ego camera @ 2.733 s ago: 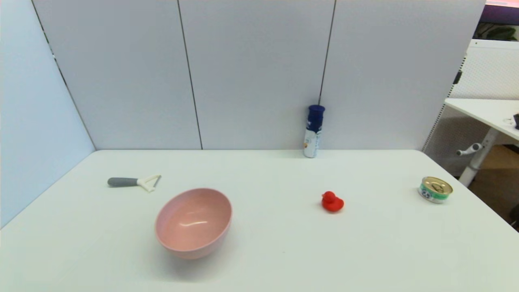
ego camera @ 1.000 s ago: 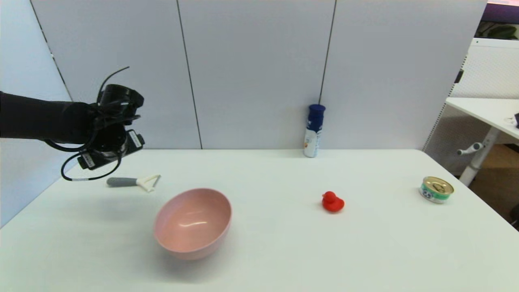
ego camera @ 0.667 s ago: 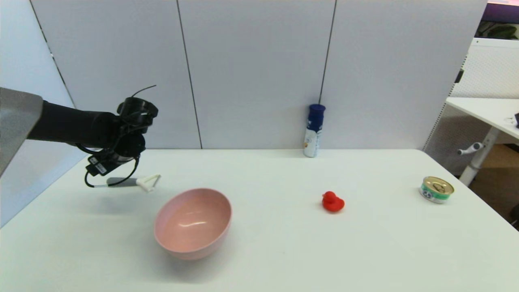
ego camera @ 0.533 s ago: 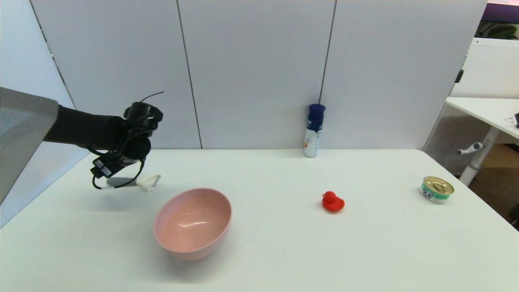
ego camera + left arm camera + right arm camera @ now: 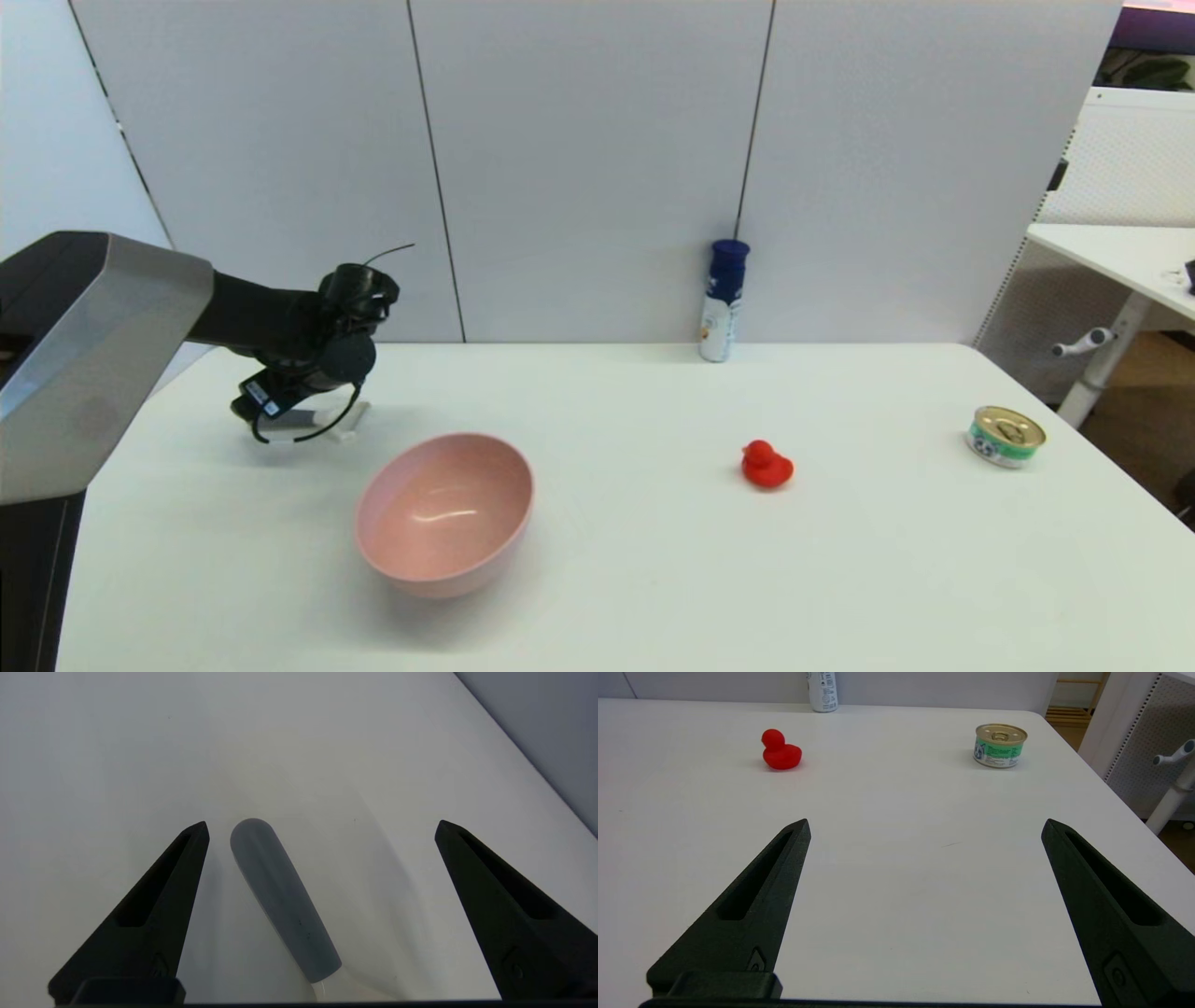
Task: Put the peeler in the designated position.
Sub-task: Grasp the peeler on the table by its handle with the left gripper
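Bare worktop (image 5: pixel 635 560) seen between pink bowl (image 5: pixel 444 511) and red duck (image 5: pixel 766 465), peeler (image 5: pixel 282 900) flanked by spread left gripper (image 5: pixel 322 830) fingers, bowl close by, tin (image 5: pixel 1005 436) well apart near the right edge.

Peeler (image 5: pixel 280 900): plain dark grey handle between the left gripper's (image 5: pixel 321 828) matte black fingers (image 5: pixel 154 905), white at the head end. Table (image 5: pixel 653 560) plain white. Bowl (image 5: pixel 444 511) solid pink. Duck (image 5: pixel 766 464) all red. Can (image 5: pixel 999 745): gold lid, green-and-white label. Bottle (image 5: pixel 723 301): dark blue cap, white body with blue print. Right gripper (image 5: pixel 924 826) fingers black too.
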You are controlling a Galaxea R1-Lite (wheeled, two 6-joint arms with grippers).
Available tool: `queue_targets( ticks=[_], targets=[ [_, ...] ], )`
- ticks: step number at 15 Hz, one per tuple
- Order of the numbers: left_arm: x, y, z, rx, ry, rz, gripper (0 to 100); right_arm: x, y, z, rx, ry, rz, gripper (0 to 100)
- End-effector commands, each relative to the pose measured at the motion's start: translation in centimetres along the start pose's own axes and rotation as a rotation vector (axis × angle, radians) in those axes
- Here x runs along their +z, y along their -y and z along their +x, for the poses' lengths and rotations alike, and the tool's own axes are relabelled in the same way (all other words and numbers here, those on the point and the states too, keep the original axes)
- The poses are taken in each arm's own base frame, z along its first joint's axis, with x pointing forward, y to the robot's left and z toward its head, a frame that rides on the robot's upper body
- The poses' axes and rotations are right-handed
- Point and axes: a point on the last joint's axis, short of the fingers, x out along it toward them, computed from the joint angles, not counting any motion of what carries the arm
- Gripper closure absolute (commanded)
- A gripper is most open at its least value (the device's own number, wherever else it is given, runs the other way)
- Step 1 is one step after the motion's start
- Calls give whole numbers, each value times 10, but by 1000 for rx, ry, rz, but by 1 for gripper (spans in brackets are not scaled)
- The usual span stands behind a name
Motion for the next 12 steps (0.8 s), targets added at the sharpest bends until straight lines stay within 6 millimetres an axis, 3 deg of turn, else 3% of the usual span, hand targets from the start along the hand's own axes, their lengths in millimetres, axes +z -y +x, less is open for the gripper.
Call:
queue_targets(
  ticks=[1, 12],
  targets=[
    [-8, 5, 8, 12, -2, 7, 0, 0, 0, 0, 2, 0, 0, 0],
    [-26, -11, -2, 136, -67, -24, 0, 0, 0, 0, 2, 0, 0, 0]
  ],
)
